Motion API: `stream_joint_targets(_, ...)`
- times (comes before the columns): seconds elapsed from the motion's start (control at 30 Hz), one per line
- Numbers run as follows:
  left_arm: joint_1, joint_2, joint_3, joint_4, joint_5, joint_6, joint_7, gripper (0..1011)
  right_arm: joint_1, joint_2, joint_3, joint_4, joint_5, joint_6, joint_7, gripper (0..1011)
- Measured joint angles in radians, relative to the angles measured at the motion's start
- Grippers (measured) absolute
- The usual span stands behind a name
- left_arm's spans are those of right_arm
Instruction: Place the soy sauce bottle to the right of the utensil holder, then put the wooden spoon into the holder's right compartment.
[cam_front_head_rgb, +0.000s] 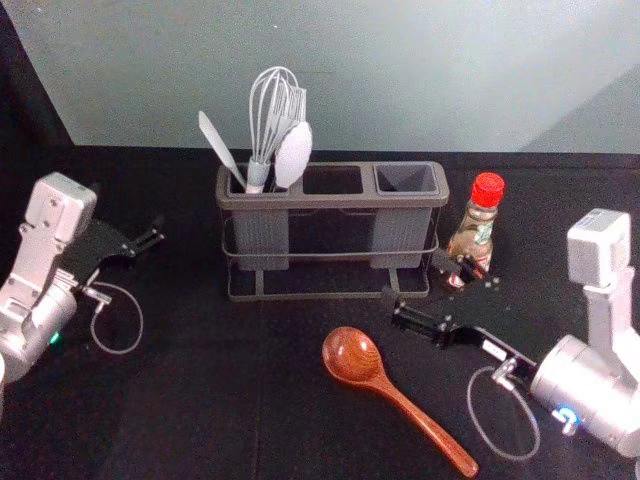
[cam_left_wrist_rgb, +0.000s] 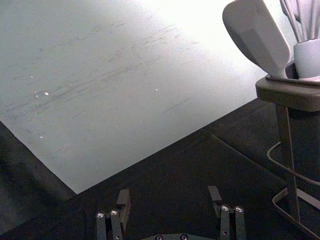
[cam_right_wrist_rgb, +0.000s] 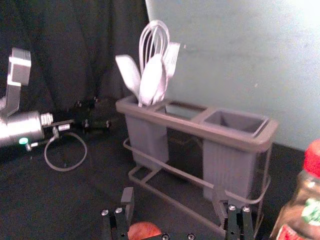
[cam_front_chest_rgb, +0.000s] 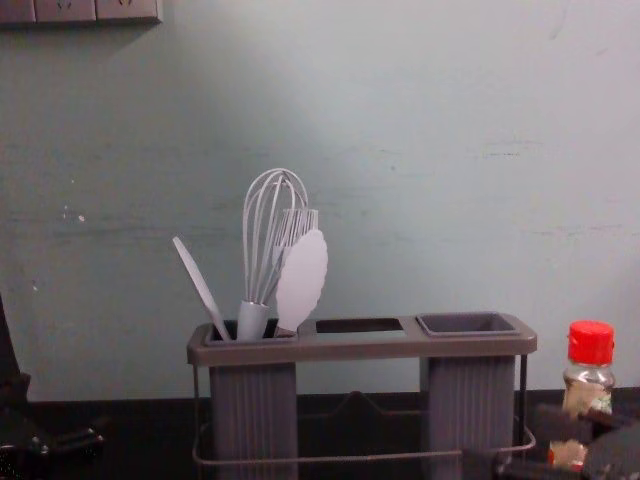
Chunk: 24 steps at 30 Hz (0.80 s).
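The soy sauce bottle (cam_front_head_rgb: 472, 232), red-capped, stands upright just right of the grey utensil holder (cam_front_head_rgb: 330, 296); in the chest view the bottle (cam_front_chest_rgb: 590, 385) is at the right. The right compartment (cam_front_head_rgb: 408, 180) has nothing in it. In front of the holder, the wooden spoon (cam_front_head_rgb: 352, 357) lies with its handle toward the front right. My right gripper (cam_front_head_rgb: 413, 280) is open by the holder's front right corner, one finger overlapping the bottle's base in view; in its wrist view the gripper (cam_right_wrist_rgb: 173, 200) holds nothing. My left gripper (cam_front_head_rgb: 160, 231) idles at the left, open (cam_left_wrist_rgb: 169, 197).
White utensils (cam_front_head_rgb: 272, 135), including a whisk, stand in the holder's left compartment. A pale wall (cam_front_head_rgb: 400, 80) rises behind the black tabletop (cam_front_head_rgb: 200, 400). A dark socket panel (cam_front_chest_rgb: 80, 10) is on the wall at upper left.
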<state>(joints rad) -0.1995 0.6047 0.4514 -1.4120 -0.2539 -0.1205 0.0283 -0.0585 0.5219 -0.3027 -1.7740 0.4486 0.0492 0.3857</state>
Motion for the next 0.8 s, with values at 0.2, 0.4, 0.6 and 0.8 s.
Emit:
stream_joint_targets(0.2, 0.000, 0.000, 0.000, 0.000, 0.000, 0.000, 0.000, 1011, 0.008, -0.019, -0.038, 0.025, -0.035, 0.028, -0.013, 1003)
stream_joint_targets(0.4, 0.000, 0.000, 0.000, 0.000, 0.000, 0.000, 0.000, 1011, 0.017, -0.037, -0.058, 0.053, -0.061, 0.032, -0.015, 1003)
stream_joint_targets(0.6, 0.000, 0.000, 0.000, 0.000, 0.000, 0.000, 0.000, 1011, 0.023, -0.053, -0.061, 0.076, -0.061, 0.017, -0.010, 1003)
stream_joint_targets(0.8, 0.000, 0.000, 0.000, 0.000, 0.000, 0.000, 0.000, 1011, 0.022, -0.052, -0.062, 0.073, -0.061, 0.018, -0.010, 1003)
